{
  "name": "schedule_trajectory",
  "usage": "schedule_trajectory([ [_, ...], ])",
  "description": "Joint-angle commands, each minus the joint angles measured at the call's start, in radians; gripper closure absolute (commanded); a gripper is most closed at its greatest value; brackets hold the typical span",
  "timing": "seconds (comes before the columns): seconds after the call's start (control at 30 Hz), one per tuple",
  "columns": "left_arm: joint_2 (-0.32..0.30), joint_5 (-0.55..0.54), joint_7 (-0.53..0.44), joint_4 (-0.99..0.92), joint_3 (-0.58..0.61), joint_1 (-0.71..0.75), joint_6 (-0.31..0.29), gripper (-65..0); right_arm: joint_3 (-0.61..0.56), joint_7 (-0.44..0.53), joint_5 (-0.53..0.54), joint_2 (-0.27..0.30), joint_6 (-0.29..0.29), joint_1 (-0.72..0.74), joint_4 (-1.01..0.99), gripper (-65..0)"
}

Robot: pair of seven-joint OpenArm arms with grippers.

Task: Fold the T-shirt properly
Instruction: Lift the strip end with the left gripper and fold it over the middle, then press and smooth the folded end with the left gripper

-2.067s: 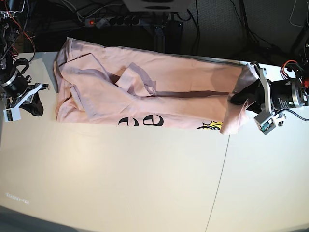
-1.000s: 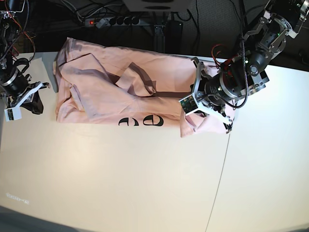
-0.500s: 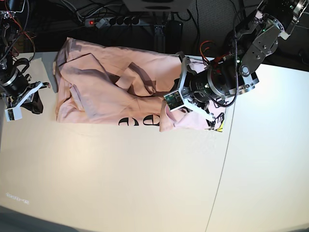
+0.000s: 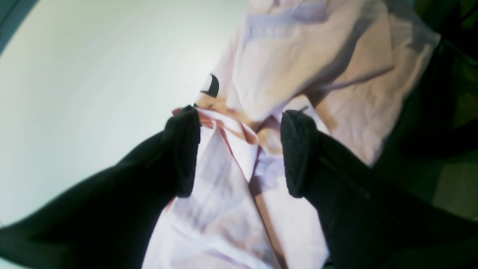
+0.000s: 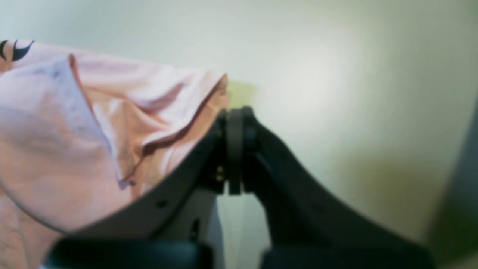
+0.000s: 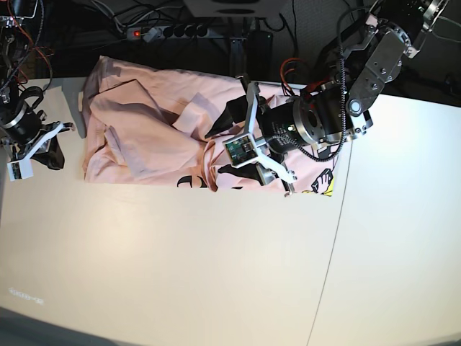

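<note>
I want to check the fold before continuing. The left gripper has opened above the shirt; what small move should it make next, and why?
Probably lift the left gripper straight up and back. Its jaws stand apart with the folded edge of the T-shirt lying loose between them, so the cloth seems released; pulling sideways could drag the fold open.

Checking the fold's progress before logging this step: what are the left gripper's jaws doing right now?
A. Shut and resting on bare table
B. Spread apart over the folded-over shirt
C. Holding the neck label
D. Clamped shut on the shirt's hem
B. In the left wrist view the left gripper has its two black fingers standing well apart, with the pink T-shirt lying loose between and beyond them, not pinched.
</note>
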Motion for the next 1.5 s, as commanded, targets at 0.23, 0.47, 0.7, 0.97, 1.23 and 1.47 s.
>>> schedule_trajectory([
  [0.23,0.003,-0.007,-0.011,0.013,-0.179,-0.013,-0.017,-4.2,0.012,0.020,0.008,0.022,0.053,0.008,0.015,0.0],
  [0.47,0.003,-0.105,0.003,-0.165,-0.296,-0.014,-0.018,0.0,0.012,0.020,0.009,0.022,0.053,0.008,0.015,0.0],
  [0.7,0.003,-0.145,-0.023,-0.350,-0.296,-0.014,-0.019,0.0,0.012,0.020,0.009,0.022,0.053,0.008,0.015,0.0],
  [0.97,0.003,-0.185,-0.022,-0.349,-0.296,-0.014,-0.019,0.0,0.012,0.019,0.012,0.022,0.053,0.008,0.015,0.0],
  [1.23,-0.043,-0.224,0.091,-0.336,-0.316,-0.089,-0.018,-38.7,0.012,0.015,0.012,0.022,0.053,0.007,0.015,0.0],
  [1.47,-0.067,-0.489,0.321,-0.336,-0.362,-0.119,-0.051,-38.7,0.012,0.012,0.012,0.022,0.053,0.008,0.015,0.0],
])
